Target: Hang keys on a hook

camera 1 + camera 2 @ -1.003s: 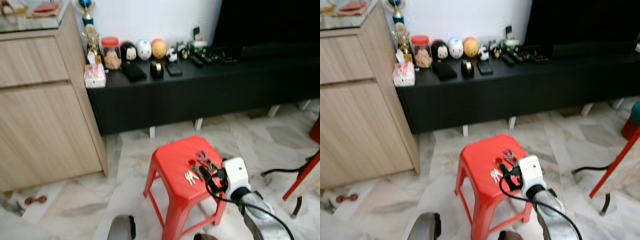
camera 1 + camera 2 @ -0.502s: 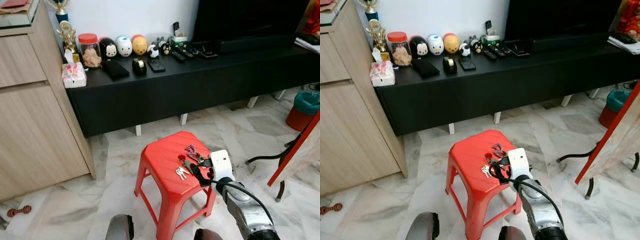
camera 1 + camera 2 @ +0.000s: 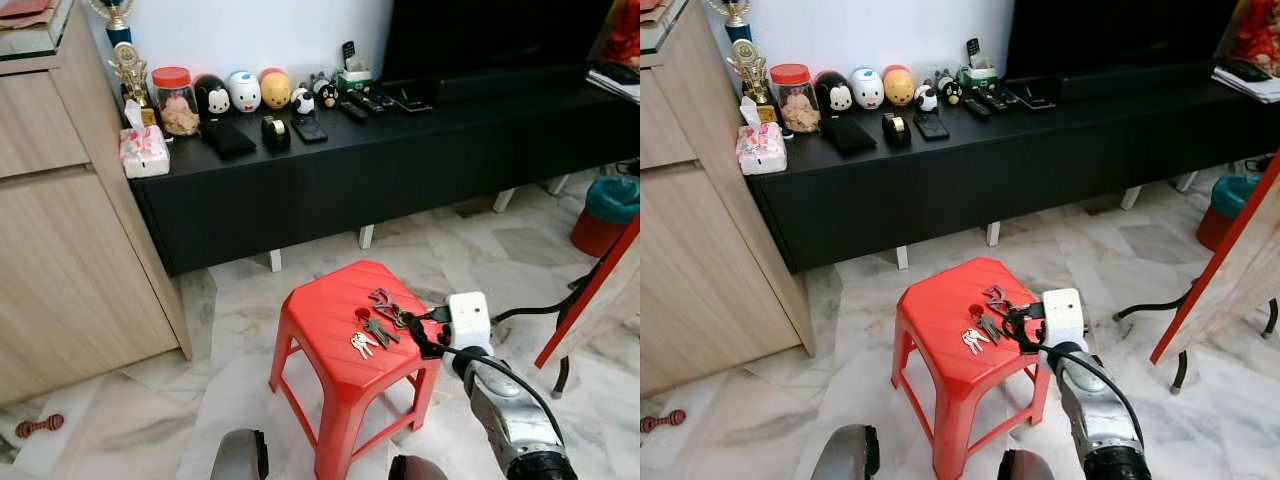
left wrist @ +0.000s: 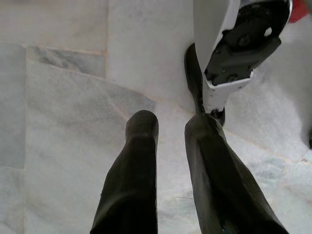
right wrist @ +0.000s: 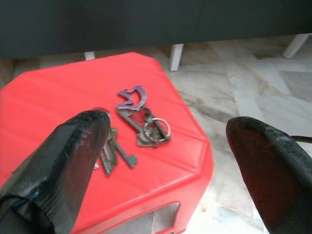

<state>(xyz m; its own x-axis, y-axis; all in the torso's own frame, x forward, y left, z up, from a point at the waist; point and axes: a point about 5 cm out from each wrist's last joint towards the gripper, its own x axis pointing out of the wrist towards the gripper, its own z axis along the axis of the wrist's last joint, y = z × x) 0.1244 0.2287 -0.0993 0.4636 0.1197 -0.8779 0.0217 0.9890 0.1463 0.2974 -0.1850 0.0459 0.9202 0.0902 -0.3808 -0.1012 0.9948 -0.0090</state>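
1. The keys lie on the red stool, just ahead of the right gripper, whose fingers are spread wide.
2. The left gripper hangs idle over the floor, slightly parted.

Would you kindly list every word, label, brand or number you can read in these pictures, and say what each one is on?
None can be read.
Jar with the red lid: no label legible.
Tissue pack: pink print, too blurred for words.
Round character toys: faces, no text.
Remotes on the black cabinet: buttons too small.
Keys on the red stool: no stamp legible.
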